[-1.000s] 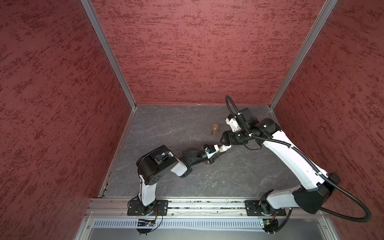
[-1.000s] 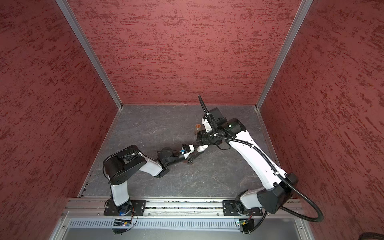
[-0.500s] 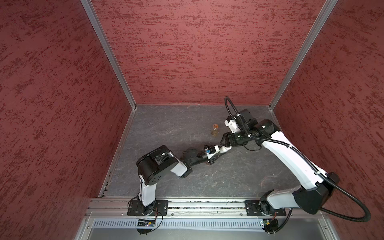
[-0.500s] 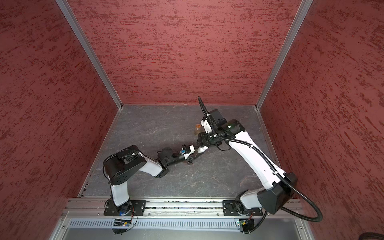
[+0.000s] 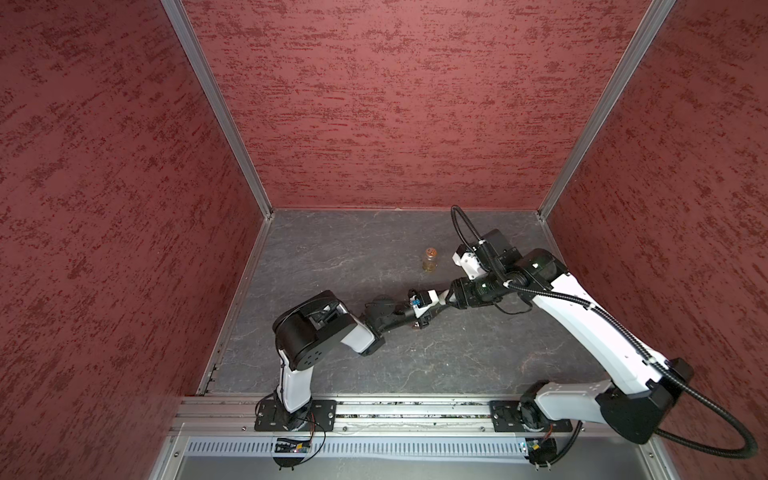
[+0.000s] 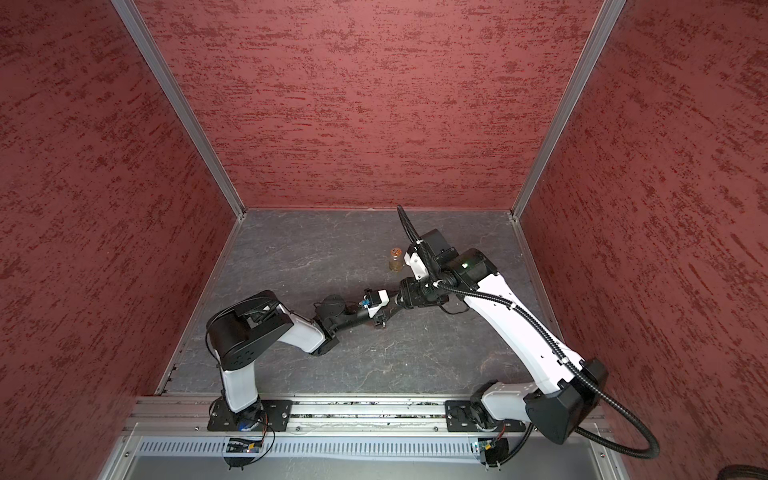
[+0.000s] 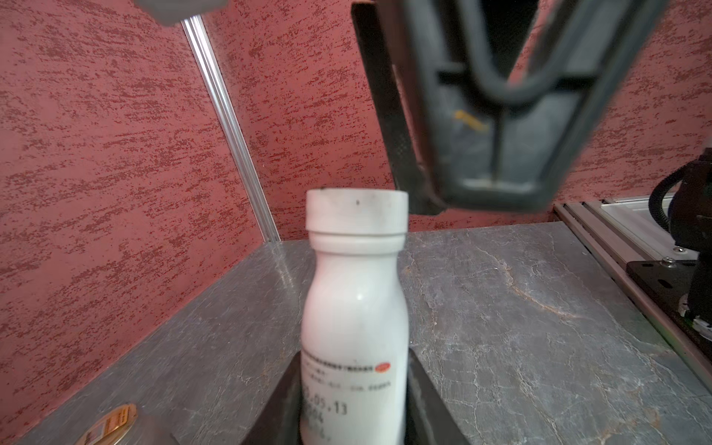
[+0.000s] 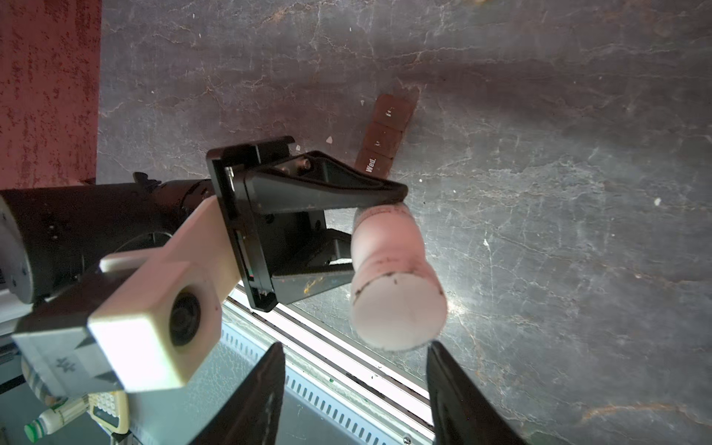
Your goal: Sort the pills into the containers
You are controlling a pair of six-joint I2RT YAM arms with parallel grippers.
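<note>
The left gripper (image 7: 354,408) clamps the white bottle (image 7: 356,308) by its body, long axis pointing cap-first at the right gripper (image 8: 354,385), whose parted, empty jaws sit just short of the cap (image 8: 398,312).

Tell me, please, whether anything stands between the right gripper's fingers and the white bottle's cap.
Nothing visible does. The right gripper is open, its fingers just short of the cap of the white bottle, which the left gripper holds; only clear space lies between.
</note>
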